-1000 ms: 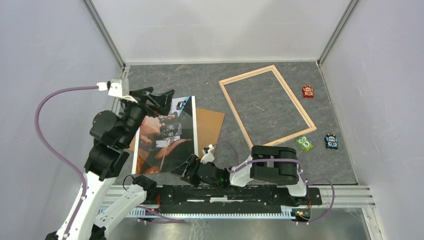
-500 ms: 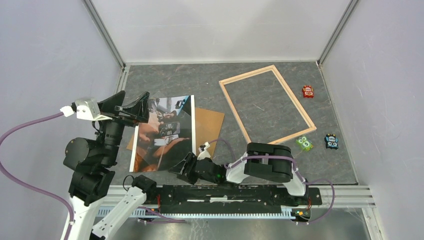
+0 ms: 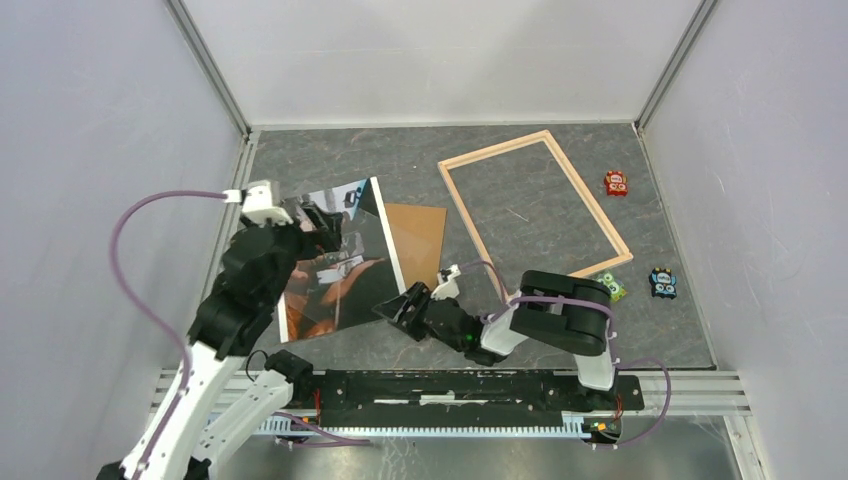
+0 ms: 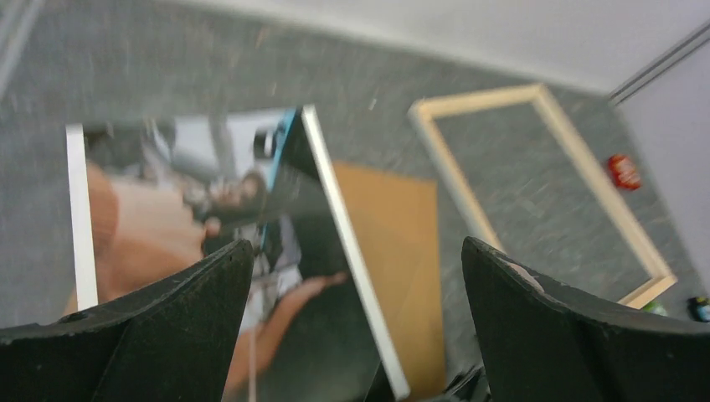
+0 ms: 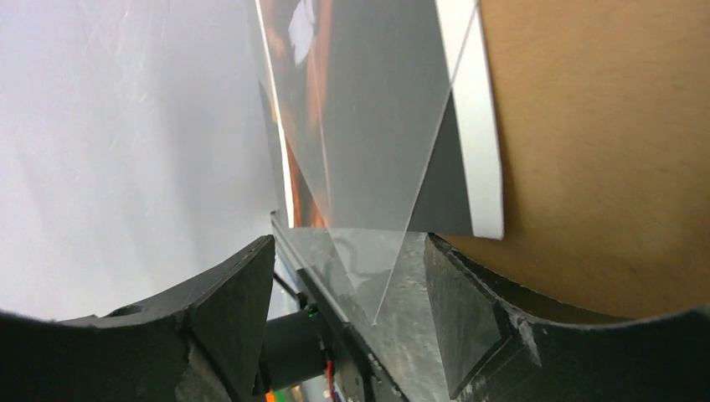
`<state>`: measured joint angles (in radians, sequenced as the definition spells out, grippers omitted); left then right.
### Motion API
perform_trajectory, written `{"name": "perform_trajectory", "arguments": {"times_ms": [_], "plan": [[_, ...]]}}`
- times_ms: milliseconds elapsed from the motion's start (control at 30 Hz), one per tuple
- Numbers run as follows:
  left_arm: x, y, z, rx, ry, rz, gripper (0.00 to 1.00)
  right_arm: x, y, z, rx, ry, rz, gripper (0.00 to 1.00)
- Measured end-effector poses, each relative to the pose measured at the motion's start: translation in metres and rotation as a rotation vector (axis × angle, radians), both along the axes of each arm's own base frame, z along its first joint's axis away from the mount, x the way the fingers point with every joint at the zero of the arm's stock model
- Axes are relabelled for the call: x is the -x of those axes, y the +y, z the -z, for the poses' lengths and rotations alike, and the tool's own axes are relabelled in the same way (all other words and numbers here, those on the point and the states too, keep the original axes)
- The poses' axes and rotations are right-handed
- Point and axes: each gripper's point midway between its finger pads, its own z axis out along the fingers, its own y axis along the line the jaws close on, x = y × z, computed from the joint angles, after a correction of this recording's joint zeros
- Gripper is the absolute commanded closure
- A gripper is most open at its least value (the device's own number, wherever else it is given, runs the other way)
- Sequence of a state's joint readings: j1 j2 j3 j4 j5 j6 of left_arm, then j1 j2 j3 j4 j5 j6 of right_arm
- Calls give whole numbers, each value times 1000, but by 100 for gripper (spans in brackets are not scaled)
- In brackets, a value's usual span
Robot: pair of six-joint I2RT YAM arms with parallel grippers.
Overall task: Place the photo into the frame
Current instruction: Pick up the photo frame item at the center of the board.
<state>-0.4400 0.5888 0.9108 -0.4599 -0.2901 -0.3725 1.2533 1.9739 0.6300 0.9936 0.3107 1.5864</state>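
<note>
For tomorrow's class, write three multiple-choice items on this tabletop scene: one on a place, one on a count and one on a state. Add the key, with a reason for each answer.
1. Where does the pale wooden rectangular frame lie relative to the glossy photo print?
A. On top of it.
B. To its right, apart from it.
C. Underneath it.

2. How many small colourful toy figures lie near the frame?
A. One.
B. Five.
C. Three.

3. What is the state of the left end effector?
A. Open, holding nothing.
B. Shut on the print.
C. Shut on the frame.

Key:
1 B: the frame lies on the dark grey mat, clear of the print's right edge.
2 C: there is one red figure, one green and one blue.
3 A: its fingers stand wide apart above the print.
</note>
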Motion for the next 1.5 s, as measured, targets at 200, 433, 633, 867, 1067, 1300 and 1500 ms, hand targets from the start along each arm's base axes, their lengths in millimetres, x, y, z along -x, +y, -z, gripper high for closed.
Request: {"name": "perform_trajectory", "arguments": {"times_ms": [200, 433, 633, 867, 1067, 1300, 1500], "plan": [[-10, -7, 105, 0, 340, -73, 0, -16, -46, -1, 120, -81, 66, 26], [-2, -11, 183, 60, 592, -155, 0, -15, -69, -8, 226, -164, 24, 26], [-13, -4, 228, 129, 770, -204, 0, 16, -53, -4, 221, -176, -80, 27], [-15, 27, 274, 258, 911, -300, 3, 18, -42, 0, 198, -166, -89, 28], [-18, 37, 288, 347, 944, -313, 3, 16, -24, 1, 149, -150, -98, 31], [-21, 37, 288, 371, 943, -299, 3, 9, -11, 3, 126, -130, -91, 33], [-21, 36, 287, 378, 935, -291, 3, 4, -8, 3, 76, -93, -64, 33]]}}
